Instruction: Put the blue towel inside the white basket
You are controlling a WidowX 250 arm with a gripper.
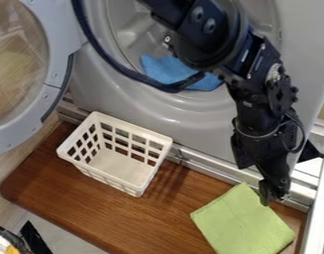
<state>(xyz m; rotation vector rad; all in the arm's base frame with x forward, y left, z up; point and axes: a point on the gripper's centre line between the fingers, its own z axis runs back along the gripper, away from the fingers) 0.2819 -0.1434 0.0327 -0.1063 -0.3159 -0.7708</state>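
Note:
The black gripper (273, 192) hangs at the right, pointing down just above the upper edge of the green cloth (243, 222). The blue towel (167, 70) lies bunched in the round opening of the grey machine, partly hidden behind the arm and its cable. It is up and to the left of the gripper, well apart from it. The white basket (165, 141) stands upright on the brown wooden board, left of the gripper and below the machine opening. Its visible floor has nothing on it.
The machine's round door (55, 101) stands swung out at the left. A metal rail (220, 173) runs along the board's (98, 208) back edge, and a white frame (317, 211) rises at the right. A dark object with white and yellow parts (7, 241) sits at the bottom left corner.

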